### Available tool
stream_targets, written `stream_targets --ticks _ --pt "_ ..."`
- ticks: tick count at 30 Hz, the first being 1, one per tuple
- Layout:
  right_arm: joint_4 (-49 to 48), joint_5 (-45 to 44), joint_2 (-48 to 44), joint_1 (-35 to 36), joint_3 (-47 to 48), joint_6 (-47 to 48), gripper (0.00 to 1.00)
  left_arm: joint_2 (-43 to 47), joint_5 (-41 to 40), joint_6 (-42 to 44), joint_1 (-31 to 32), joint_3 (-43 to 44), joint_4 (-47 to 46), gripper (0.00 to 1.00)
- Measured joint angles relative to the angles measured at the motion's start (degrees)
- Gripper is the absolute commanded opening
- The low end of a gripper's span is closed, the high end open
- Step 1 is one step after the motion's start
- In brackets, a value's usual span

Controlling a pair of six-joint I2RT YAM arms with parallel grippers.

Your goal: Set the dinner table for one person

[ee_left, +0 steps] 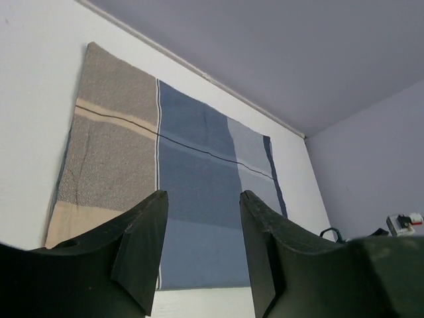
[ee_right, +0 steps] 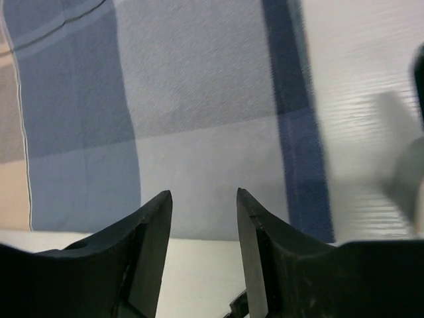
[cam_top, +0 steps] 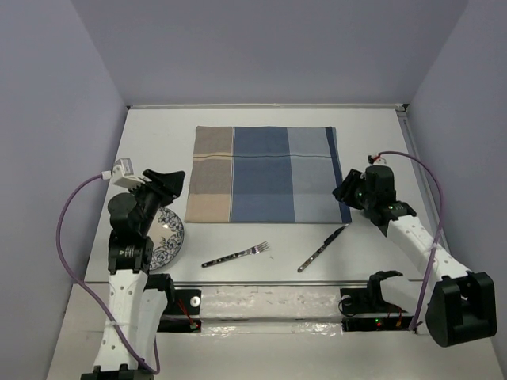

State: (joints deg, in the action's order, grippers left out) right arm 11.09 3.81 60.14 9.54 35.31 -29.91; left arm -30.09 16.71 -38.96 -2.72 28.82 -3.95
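The white dinner table [cam_top: 158, 134] holds a blue-and-tan checked placemat [cam_top: 265, 174], which also shows in the left wrist view [ee_left: 192, 172] and the right wrist view [ee_right: 199, 112]. A blue-patterned plate [cam_top: 168, 237] lies at the left, partly under my left arm. A fork [cam_top: 236, 254] and a dark-handled knife [cam_top: 322, 248] lie in front of the placemat. My left gripper [cam_top: 168, 180] is open and empty above the plate, left of the placemat. My right gripper [cam_top: 345, 188] is open and empty at the placemat's right front corner.
Lavender walls [cam_top: 55, 119] close in the table on three sides. A metal rail [cam_top: 269, 283] runs along the near edge by the arm bases. A purple cable [cam_top: 71, 229] loops off the left arm.
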Motion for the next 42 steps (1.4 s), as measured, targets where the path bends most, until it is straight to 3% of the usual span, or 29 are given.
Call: stream_targets --ticks 3,5,9,16,20,28,42 --pt "-0.4 1.6 1.0 3.9 0.0 -0.1 0.56 0.8 1.6 3.1 0.0 4.4 2.3 0.77" --pt "-1.4 2.2 2.1 8.5 0.4 -0.7 0.59 1.7 2.2 5.7 0.0 8.3 4.9 0.83" --pt "-5.1 3.1 8.5 22.2 5.0 -3.0 0.61 3.8 1.8 12.1 0.1 14.4 8.3 0.93" --pt "-16.3 3.2 28.6 41.7 19.1 -8.3 0.62 8.8 -0.8 18.6 2.2 13.5 10.8 0.98" --pt "-19.9 1.8 41.0 48.5 29.1 -10.7 0.61 9.0 -3.3 19.2 4.3 9.2 13.0 0.98" --pt "-22.5 0.6 57.9 55.0 43.2 -13.7 0.60 11.1 -8.2 19.6 7.5 8.1 15.4 0.98" --pt "-23.2 -0.1 70.6 55.5 53.0 -19.3 0.44 14.2 -11.6 18.9 8.0 8.0 15.4 0.98"
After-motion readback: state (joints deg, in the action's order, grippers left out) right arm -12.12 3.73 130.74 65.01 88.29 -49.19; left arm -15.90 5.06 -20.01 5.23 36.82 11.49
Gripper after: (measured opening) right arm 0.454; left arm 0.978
